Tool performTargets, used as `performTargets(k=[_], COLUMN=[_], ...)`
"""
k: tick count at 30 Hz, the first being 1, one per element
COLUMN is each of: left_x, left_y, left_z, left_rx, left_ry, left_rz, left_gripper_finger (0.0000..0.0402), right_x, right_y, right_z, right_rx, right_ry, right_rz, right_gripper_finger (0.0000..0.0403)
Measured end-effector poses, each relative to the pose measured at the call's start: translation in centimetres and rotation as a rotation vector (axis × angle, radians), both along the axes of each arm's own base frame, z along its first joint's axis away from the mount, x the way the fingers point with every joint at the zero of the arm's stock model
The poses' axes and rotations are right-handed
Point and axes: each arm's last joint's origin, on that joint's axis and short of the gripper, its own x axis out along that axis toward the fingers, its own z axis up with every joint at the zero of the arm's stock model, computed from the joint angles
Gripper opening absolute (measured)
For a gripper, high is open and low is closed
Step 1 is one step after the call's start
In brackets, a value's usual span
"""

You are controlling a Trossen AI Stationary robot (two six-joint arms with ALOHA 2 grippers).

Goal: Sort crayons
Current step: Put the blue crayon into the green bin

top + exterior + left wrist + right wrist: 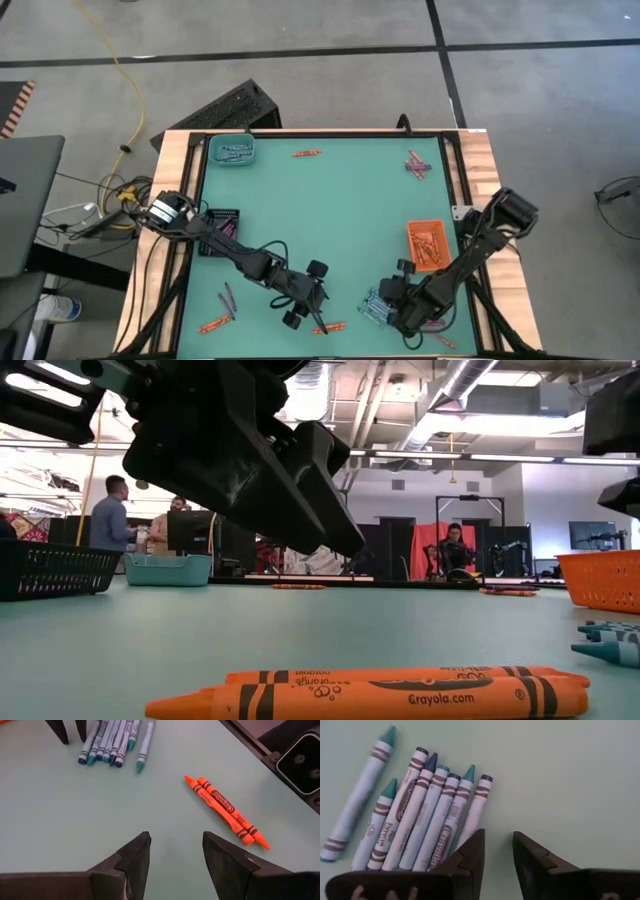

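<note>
At the lower middle of the high view the left tool [174,852], fingers apart and empty, hangs near two orange crayons [226,810] on the desk [330,210], apparently to pick them, while the right tool [497,851], also apart, noses a pale-wrapped teal crayon bundle [420,817].

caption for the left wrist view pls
Open left gripper hovers near two orange crayons, with teal crayons bunched beyond.

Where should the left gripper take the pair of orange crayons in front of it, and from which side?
Mid-length, from above. The orange crayons lie flat, side by side and touching, so the open left gripper should probably close across both, or take the outer one alone.
</note>
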Motion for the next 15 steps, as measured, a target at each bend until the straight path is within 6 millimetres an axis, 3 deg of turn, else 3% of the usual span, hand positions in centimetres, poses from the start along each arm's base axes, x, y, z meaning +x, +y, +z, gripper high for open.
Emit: performTargets(k=[8, 15], left_x=[0.0, 0.0], left_y=[0.0, 0.0], left_z=[0.0, 0.0], left_rx=[0.004, 0.010], left_ry=[0.003, 0.000], left_rz=[-0.002, -0.007], left_gripper_finger=[0.0171, 0.0171], right_x=[-0.1, 1.4], right_y=[-0.4, 1.1], right_z=[2.1, 3.4], right_rx=[-0.152, -0.060], right_ry=[0.106, -0.017], right_rz=[-0.027, 0.013], right_gripper_finger=[0.0118, 0.0118])
